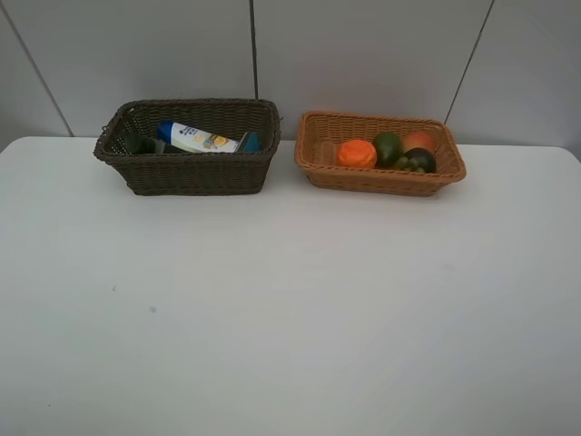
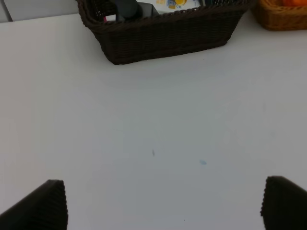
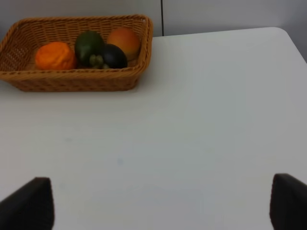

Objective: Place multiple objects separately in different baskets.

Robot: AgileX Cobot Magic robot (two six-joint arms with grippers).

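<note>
Left wrist view is showing the left gripper (image 2: pixel 160 203) with its two dark fingers (image 2: pixel 41 206) sitting in the lower corners of the frame, spread wide and holding nothing, with only bare white table (image 2: pixel 153 143) lying between them. Farther out, at the upper middle of that frame, the dark brown basket (image 2: pixel 163 36) is standing on the table, well apart from the fingers. Inside it a dark rounded, bulky object is showing beside a white pink-tipped marker (image 2: pixel 109 18), with a corner of the white blue-capped bottle (image 2: pixel 175 4) peeking in at the top edge. A corner of the light orange-tan basket (image 2: pixel 280 17) is sitting at the upper right.

Right wrist view is showing the right gripper (image 3: pixel 160 203) likewise spread wide and empty, its fingers (image 3: pixel 29 203) resting in the lower corners over bare table. At the upper left of that frame the light orange-tan basket is holding four fruits: the orange (image 3: pixel 54 55) at the left, the green citrus (image 3: pixel 88 44) next to it, the dark purple mangosteen (image 3: pixel 111 56) just in front, and the peach (image 3: pixel 123 41) at the right end.

Exterior high view is showing neither gripper. Both baskets are standing side by side along the upper part of the frame, close to the wall (image 1: pixel 363 54), dark one left, tan one right, apart from each other. The bottle is lying on its side in the dark basket, with something dark green (image 1: pixel 138 143) at that basket's left end, too shadowed to make out.
</note>
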